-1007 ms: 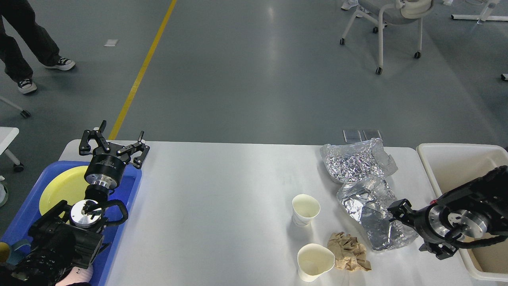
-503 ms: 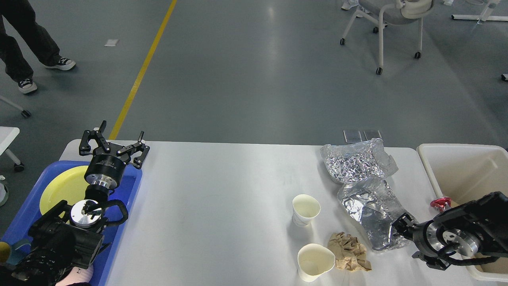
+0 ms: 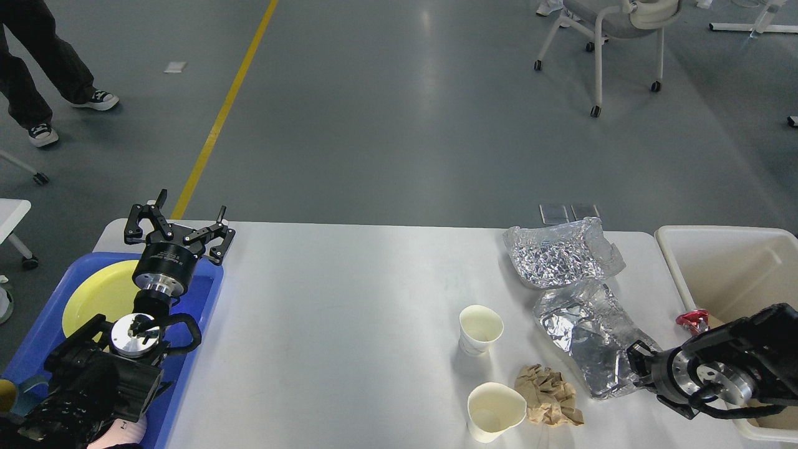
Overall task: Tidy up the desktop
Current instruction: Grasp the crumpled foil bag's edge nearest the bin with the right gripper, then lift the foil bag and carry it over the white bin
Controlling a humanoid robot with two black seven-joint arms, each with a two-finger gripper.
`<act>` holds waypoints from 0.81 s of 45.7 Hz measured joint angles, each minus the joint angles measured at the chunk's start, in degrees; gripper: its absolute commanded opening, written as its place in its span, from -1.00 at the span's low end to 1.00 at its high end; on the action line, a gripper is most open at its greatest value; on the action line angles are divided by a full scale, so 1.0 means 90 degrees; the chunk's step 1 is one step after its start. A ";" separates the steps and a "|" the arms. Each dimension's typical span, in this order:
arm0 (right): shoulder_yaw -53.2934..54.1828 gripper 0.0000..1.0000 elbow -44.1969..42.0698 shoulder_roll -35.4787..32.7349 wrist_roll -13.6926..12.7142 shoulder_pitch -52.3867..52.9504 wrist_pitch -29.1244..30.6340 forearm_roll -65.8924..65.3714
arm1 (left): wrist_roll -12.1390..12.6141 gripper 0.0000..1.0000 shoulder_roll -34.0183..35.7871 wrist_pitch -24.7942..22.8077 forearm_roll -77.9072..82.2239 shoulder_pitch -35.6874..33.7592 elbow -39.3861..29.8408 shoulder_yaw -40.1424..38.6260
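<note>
The white desktop (image 3: 343, 324) carries litter on its right half. There are two open paper cups (image 3: 480, 329) (image 3: 495, 411), a crumpled brown paper wad (image 3: 548, 396) and two crinkled foil sheets (image 3: 561, 252) (image 3: 592, 337). My left gripper (image 3: 177, 227) is open and empty above the far end of the blue tray (image 3: 206, 299). My right gripper (image 3: 637, 365) is dark and seen end-on against the near right edge of the lower foil sheet. Its fingers cannot be told apart.
A yellow plate (image 3: 100, 296) lies in the blue tray at the table's left end. An off-white bin (image 3: 729, 262) stands off the right end with a small red item (image 3: 692, 320) at its near wall. A wheeled chair (image 3: 617, 37) and a person's legs (image 3: 37, 68) are beyond the table.
My right arm has dropped back toward the near right table edge, uncovering the red item against the bin. The lower foil sheet shifted slightly with it. The left arm has not moved.
</note>
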 measured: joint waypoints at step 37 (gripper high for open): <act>-0.1169 -1.00 0.0729 -0.1457 -0.0069 0.4996 0.3348 -0.2452 | 0.0000 1.00 0.0000 0.0000 0.0000 0.0000 0.0000 0.0000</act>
